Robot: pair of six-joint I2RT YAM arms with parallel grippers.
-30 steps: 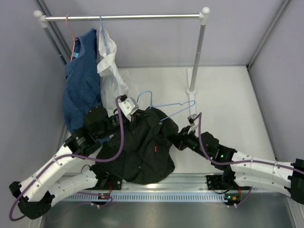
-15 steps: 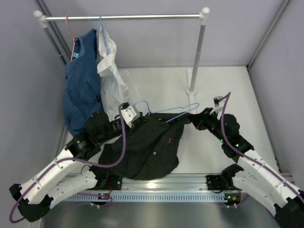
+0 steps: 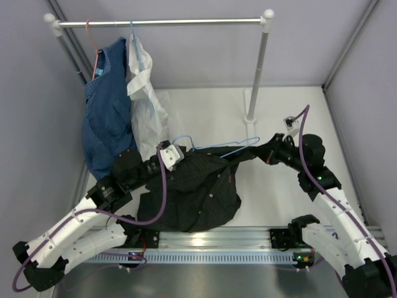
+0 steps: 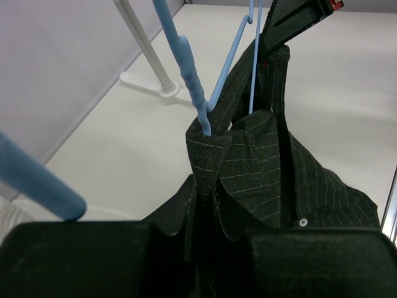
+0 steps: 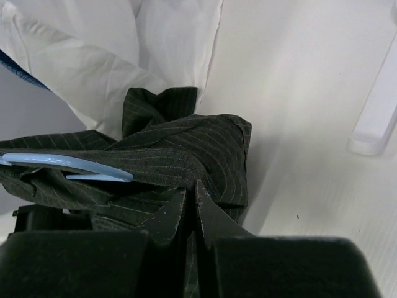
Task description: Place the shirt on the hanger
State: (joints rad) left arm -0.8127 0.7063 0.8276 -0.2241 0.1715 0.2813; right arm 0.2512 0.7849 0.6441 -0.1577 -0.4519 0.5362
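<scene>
Left wrist view, nearest first: left gripper (image 4: pixel 201 214) clenched on the collar of the shirt (image 4: pixel 273 167), black pinstripe bunched between the fingers. Just beyond, the hanger (image 4: pixel 186 71) drops neck-first into the collar opening. Its thin wires slant up and away toward the right gripper (image 4: pixel 279 31), which pinches a taut ridge of the same cloth at the top edge. Long axis of the hanger therefore runs jaw to jaw, crosswise between the arms. Right wrist view adds what the left lacks: right jaws shut on a fold of shoulder cloth, with one hanger arm peeping out to their left, lying across and half under fabric. Judged: the right arm is nearer that end, so drawing cloth outward along the wire falls to it. Top view alone shows the shirt's bulk heaped on the table (image 3: pixel 291 118) between the arms. Farthest back is the rail (image 3: pixel 161 22) with the blue garment (image 3: pixel 105 112) and the white shirt (image 3: pixel 146 105).
</scene>
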